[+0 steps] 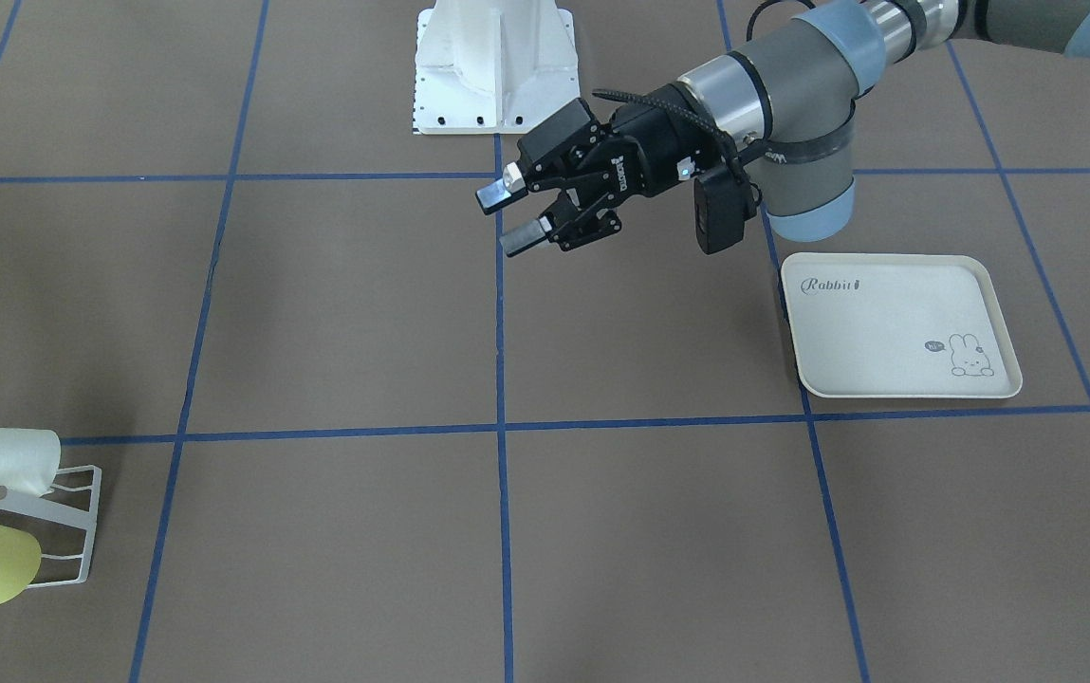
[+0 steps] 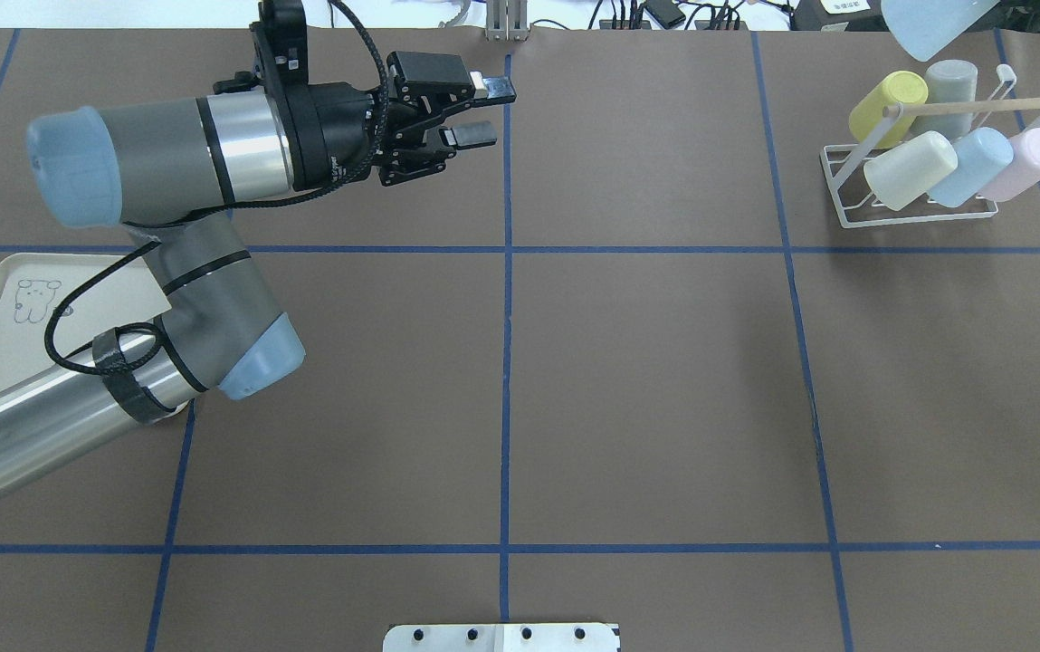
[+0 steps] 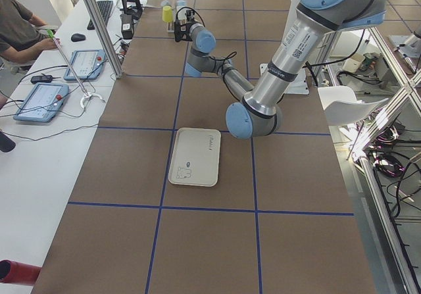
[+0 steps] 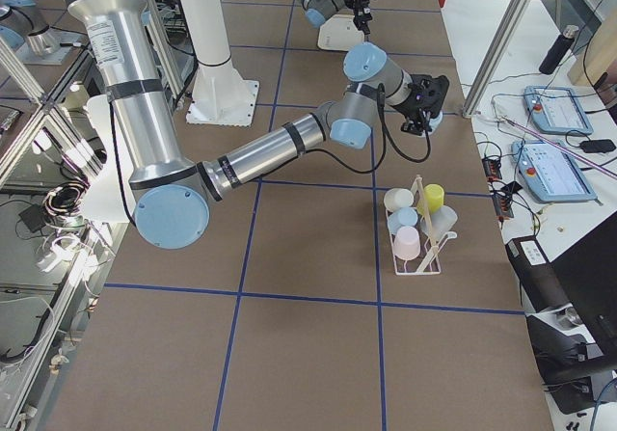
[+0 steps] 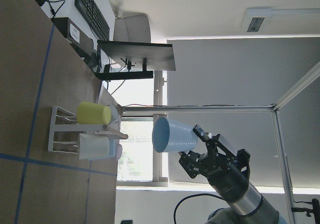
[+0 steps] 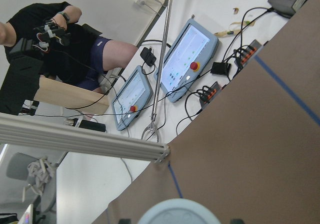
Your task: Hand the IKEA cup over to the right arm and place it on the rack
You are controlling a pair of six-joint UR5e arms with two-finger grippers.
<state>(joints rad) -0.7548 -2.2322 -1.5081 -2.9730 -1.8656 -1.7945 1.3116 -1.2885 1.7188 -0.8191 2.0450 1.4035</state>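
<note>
Well above the rack, grips the IKEA cup by its base in clenched right jaws, mouth down, long axis near upright and at a marked angle to them. Calls for a descent onto it. Shows left jaws released, empty, well apart.

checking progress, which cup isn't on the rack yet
The pale blue cup, held in the air by the right gripper. The other five cups rest tilted on the rack.
</note>
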